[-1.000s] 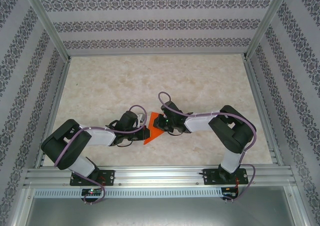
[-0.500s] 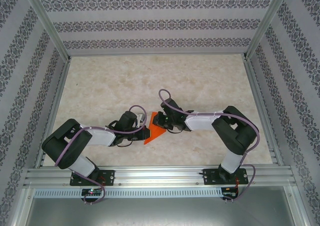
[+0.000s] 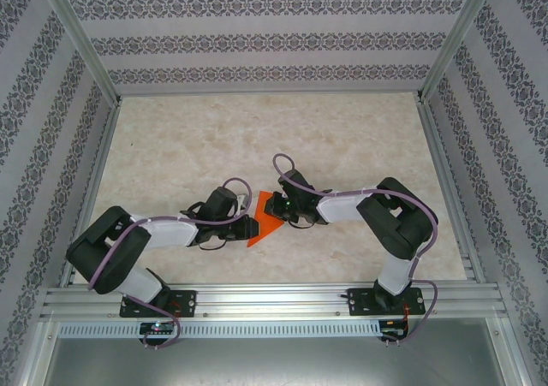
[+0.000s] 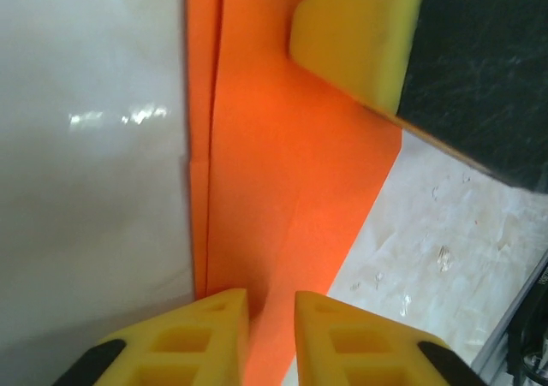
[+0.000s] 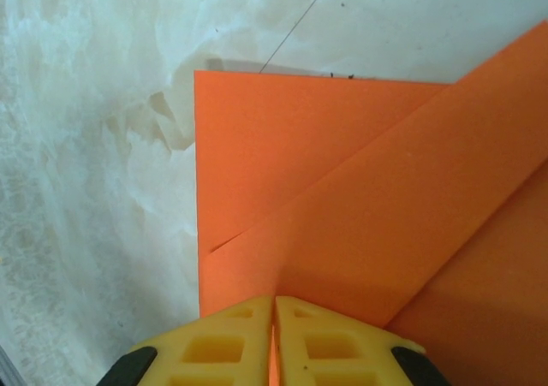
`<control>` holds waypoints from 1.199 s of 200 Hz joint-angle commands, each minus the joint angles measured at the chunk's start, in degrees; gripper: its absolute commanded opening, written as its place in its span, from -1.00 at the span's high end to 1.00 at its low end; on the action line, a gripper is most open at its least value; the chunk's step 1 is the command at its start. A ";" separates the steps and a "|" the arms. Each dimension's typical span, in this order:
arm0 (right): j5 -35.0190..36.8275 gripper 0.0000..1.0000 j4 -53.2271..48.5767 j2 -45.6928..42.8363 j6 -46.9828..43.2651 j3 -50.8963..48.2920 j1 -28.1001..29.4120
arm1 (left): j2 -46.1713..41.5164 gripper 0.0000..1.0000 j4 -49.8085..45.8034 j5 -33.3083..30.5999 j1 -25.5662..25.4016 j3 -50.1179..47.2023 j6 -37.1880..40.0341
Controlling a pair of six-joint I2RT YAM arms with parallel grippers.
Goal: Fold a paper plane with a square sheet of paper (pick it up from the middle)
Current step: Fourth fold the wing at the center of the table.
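The orange paper (image 3: 262, 221) lies flat on the tabletop (image 3: 257, 138), a little below the middle of the top view, between the two arms. It is partly folded (a flap with a slanted edge lies over the lower layer, as the right wrist view shows), and from above it looks like a triangle with its narrow point toward the lower left.

The right end effector (image 3: 276, 208) comes to the paper from the right, at its upper right edge. In the right wrist view its two yellow fingertips (image 5: 223, 335) are pressed together at the bottom of the frame, with only a thin line between them. A strip of orange sits in this line, but the end effector is pressing on top of the paper.

The left end effector (image 3: 249, 226) reaches the paper from the left, at the lower left edge. In the left wrist view its yellow fingertips (image 4: 342, 335) stand a little apart at the bottom of the frame. The paper runs into the narrow gap between them, along a long crease. The gap is wider than the thin paper, so this end effector is released and does not pinch it. In the upper right of the same view, one yellow finger (image 4: 360, 35) of the right end effector rests on the paper.
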 commanded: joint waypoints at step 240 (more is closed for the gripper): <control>4.51 0.77 -6.57 2.28 -1.85 -1.07 0.58 | 0.32 0.36 0.72 13.51 2.63 -11.42 -9.93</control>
